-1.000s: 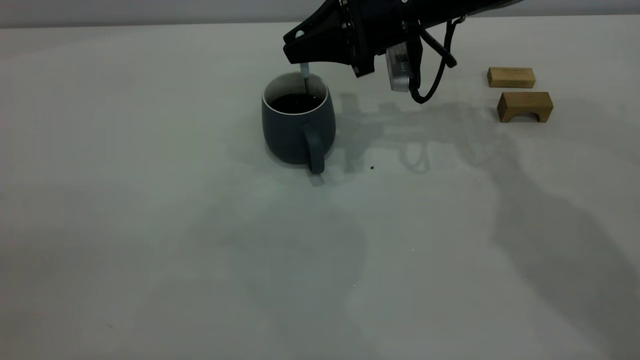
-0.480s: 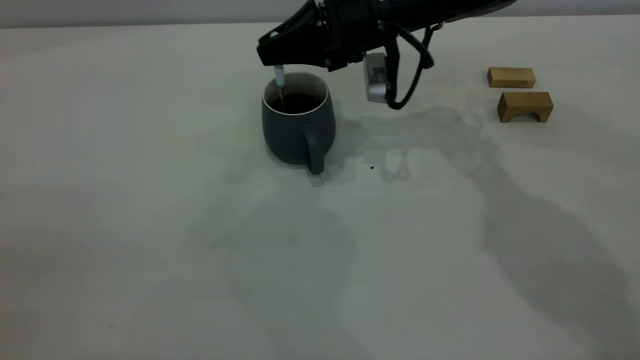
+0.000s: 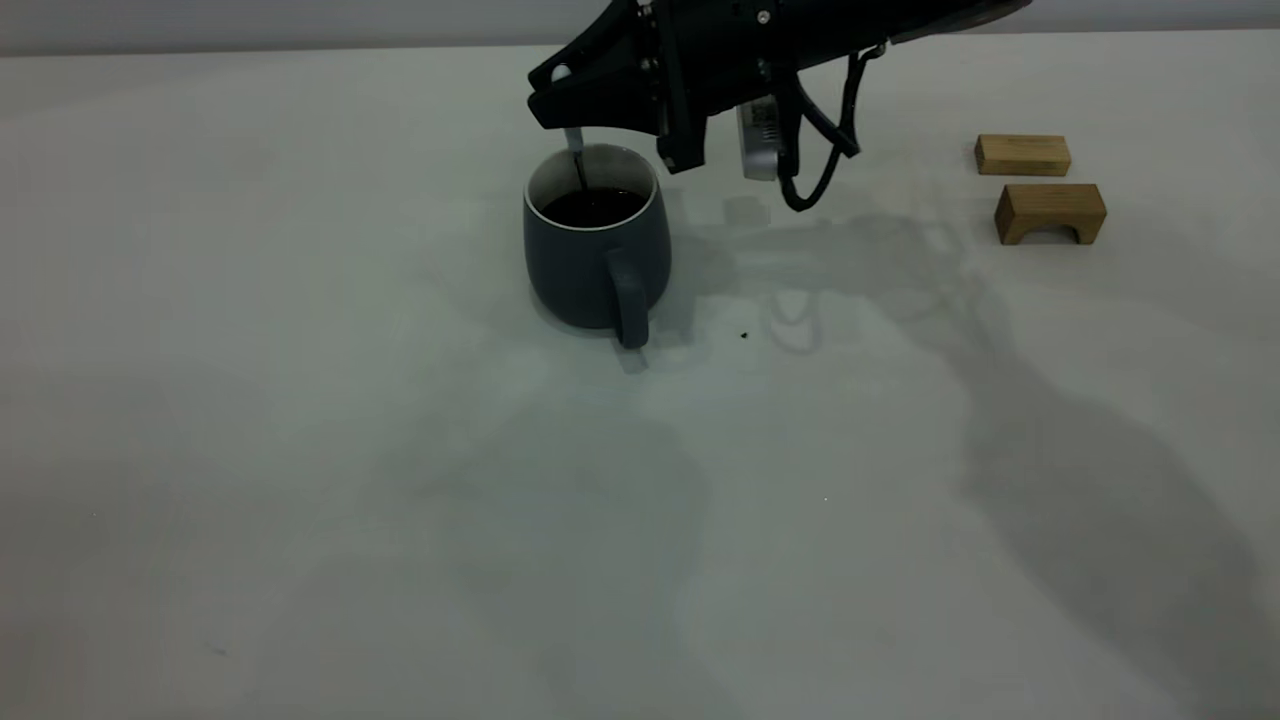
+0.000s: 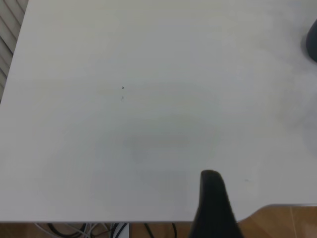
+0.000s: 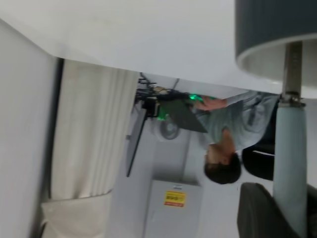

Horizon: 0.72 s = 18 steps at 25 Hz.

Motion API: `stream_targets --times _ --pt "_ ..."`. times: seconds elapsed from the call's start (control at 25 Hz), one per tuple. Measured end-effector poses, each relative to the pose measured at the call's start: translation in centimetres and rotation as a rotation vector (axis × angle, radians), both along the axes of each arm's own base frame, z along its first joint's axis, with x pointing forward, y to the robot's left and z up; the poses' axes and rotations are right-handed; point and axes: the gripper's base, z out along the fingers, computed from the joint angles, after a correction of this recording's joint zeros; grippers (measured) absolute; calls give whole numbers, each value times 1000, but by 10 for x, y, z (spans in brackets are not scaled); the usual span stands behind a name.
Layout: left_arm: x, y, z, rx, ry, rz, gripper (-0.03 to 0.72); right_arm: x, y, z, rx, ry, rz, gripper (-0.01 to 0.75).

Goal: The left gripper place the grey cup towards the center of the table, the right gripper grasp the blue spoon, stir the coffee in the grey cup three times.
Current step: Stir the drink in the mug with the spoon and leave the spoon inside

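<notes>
The grey cup (image 3: 597,250) stands upright near the middle of the table (image 3: 300,450), handle toward the camera, with dark coffee (image 3: 593,207) inside. My right gripper (image 3: 562,103) hovers just above the cup's far rim, shut on the blue spoon (image 3: 577,158). The spoon hangs straight down with its metal neck dipping into the coffee. In the right wrist view the pale blue handle (image 5: 290,158) runs between the fingers (image 5: 260,213) toward the cup (image 5: 275,29). My left gripper (image 4: 213,203) is parked over the table's edge, far from the cup (image 4: 313,42).
Two tan wooden blocks (image 3: 1022,155) (image 3: 1050,212) lie at the right of the table. A tiny black speck (image 3: 745,335) sits to the right of the cup's handle. A person (image 5: 223,148) shows beyond the table in the right wrist view.
The right gripper swept the spoon from the cup's right side to its left rim, then back toward the middle. The cup has stayed in place.
</notes>
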Motion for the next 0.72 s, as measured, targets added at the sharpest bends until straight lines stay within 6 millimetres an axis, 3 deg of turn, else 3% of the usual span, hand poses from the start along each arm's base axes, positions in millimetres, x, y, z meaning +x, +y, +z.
stream_targets --times 0.32,0.72 --pt "0 0 0 0 0 0 587 0 -14 -1 -26 11 44 134" --pt "0 0 0 0 0 0 587 -7 -16 -1 -57 47 124 119"
